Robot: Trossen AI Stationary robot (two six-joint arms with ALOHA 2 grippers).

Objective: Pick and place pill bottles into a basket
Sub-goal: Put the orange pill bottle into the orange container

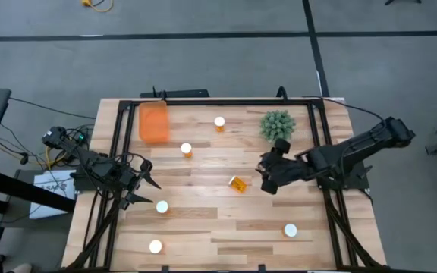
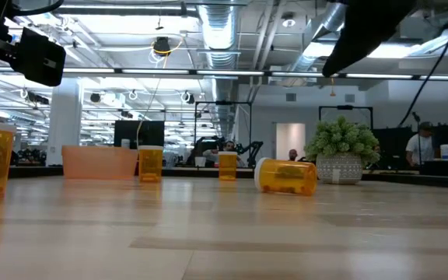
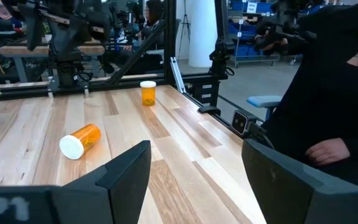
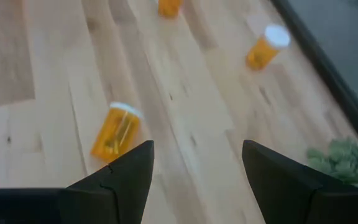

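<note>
Overhead and level views of a light wooden surface (image 1: 226,227) inside a dark frame, with two dark arms reaching in from the sides. The basket (image 1: 155,121), a bright orange bin, stands near the far left corner of the surface and nothing can be seen inside it from above. Six pill bottles lie scattered, all outside the basket. Two stand upright just beyond it toward the middle: one (image 1: 219,123) at the far edge near the green plant (image 1: 278,125), another (image 1: 186,150) nearer the centre. A third bottle (image 1: 238,183) lies on its side at the centre of the surface, its white cap (image 3: 71,147) showing in the left wrist view. Three more stand upright toward the near edge: one (image 1: 161,206) just beside the left arm, one (image 1: 155,246) near the left front corner, one (image 1: 290,230) toward the right front.

The right hand (image 1: 267,179) hangs above the surface just right of the lying bottle, apart from it; its two fingers (image 4: 120,177) stand parted with bare wood between them, holding nothing. The left hand (image 1: 144,183) sits at the left side of the surface, near the upright bottle beside it, fingers (image 3: 126,171) spread wide and empty. In the left wrist view a person in dark clothing stands close beside the surface
</note>
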